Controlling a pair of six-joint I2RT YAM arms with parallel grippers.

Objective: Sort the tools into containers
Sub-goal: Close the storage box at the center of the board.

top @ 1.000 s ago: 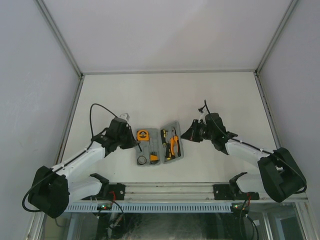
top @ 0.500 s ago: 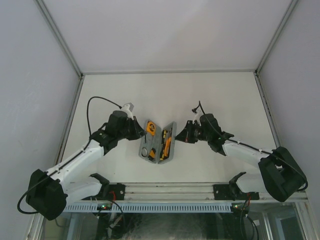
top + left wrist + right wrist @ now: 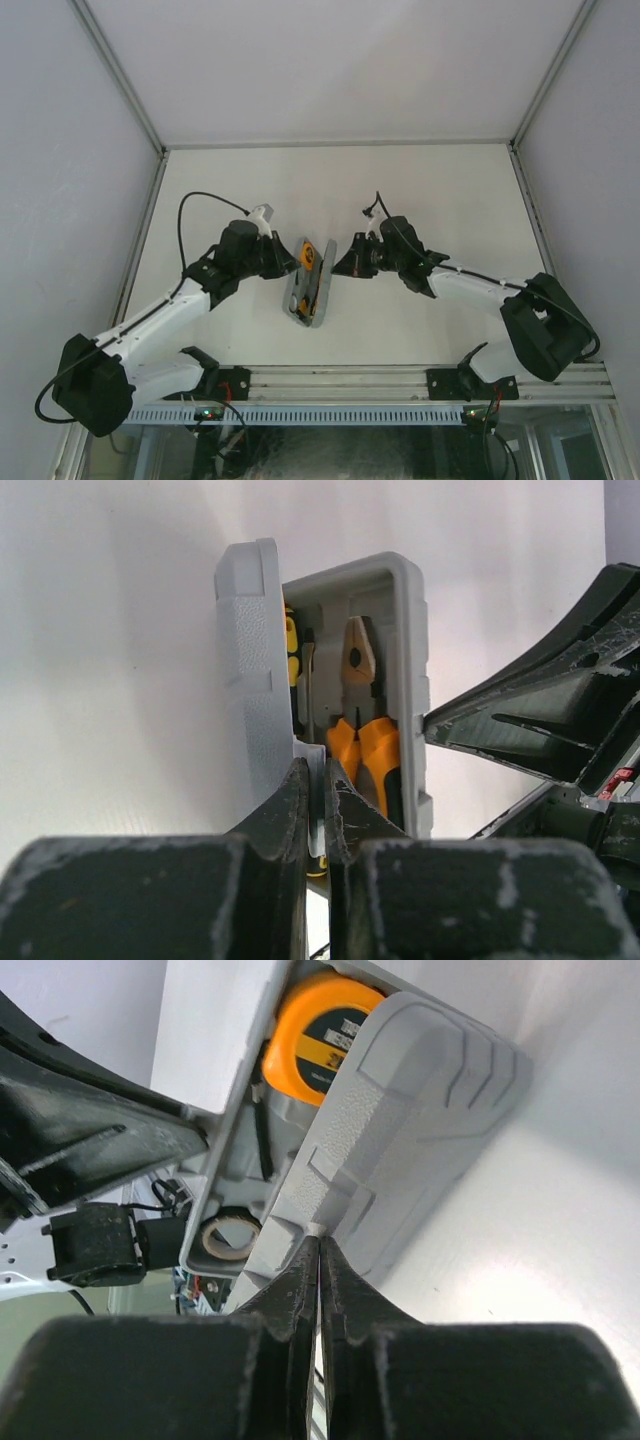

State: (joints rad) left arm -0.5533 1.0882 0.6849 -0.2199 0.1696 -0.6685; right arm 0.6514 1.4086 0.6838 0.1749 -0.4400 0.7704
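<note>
The grey tool case (image 3: 312,283) stands on its hinge edge, its two halves folded up into a narrow V. My left gripper (image 3: 322,785) is shut on a thin grey tab on the rim of the left half (image 3: 250,670). The right half (image 3: 405,620) faces this view, with orange-handled pliers (image 3: 362,735) and a yellow-and-black screwdriver (image 3: 291,645) in it. My right gripper (image 3: 318,1248) is shut, its tips pressed against the ribbed outer shell (image 3: 400,1120) of the right half. Past that shell, the orange tape measure (image 3: 318,1035) and a ring (image 3: 228,1236) sit in the left half.
The right arm's black gripper body (image 3: 540,710) is close to the case on the far side in the left wrist view. The left arm's gripper body (image 3: 90,1140) shows likewise in the right wrist view. White table (image 3: 440,190) surrounds the case, with walls at the back and both sides.
The case lay flat and open a second ago. Both grippers have moved inward and its two halves have swung up towards each other until nearly closed.
</note>
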